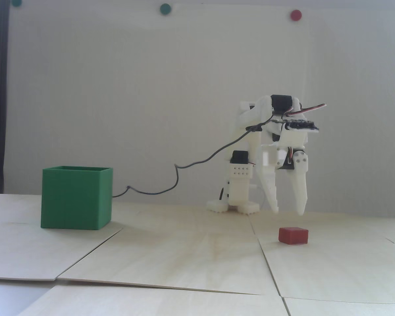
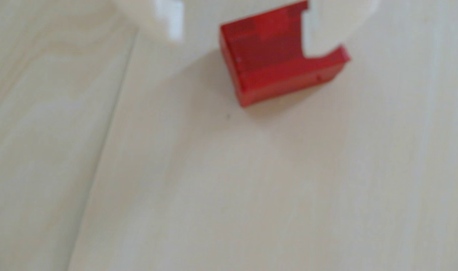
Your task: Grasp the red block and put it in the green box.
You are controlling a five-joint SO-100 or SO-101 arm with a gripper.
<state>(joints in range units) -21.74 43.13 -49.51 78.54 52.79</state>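
- The table (image 1: 184,250), pale wood panels with seams between them, is carrying everything; no panel edge is lying between tool and target in the fixed view.
- The box (image 1: 76,198) is sitting at the left of the fixed view, open side up, well apart from the arm (image 1: 266,144) and from the block; nothing red is showing in it, so the drop is not yet done.
- The arm is bending over at the right of that view, wrist pointing down.
- The gripper (image 1: 289,211) is hanging with its two fingers partly open and holding nothing, tips clear of the table.
- The block (image 1: 293,235) is lying flat on the table, just below the gap between the fingertips and a little nearer the camera, not touching either finger.
- In the wrist view the block (image 2: 272,60) is sitting at the top edge, turned slightly askew, with a blurred white finger (image 2: 324,28) overlapping its upper right corner.
- Its long side is running across the fixed view, roughly along the line between the fingertips, so the descent probably needs the fingers clearing both ends; whether the spread is enough, I cannot tell for sure.
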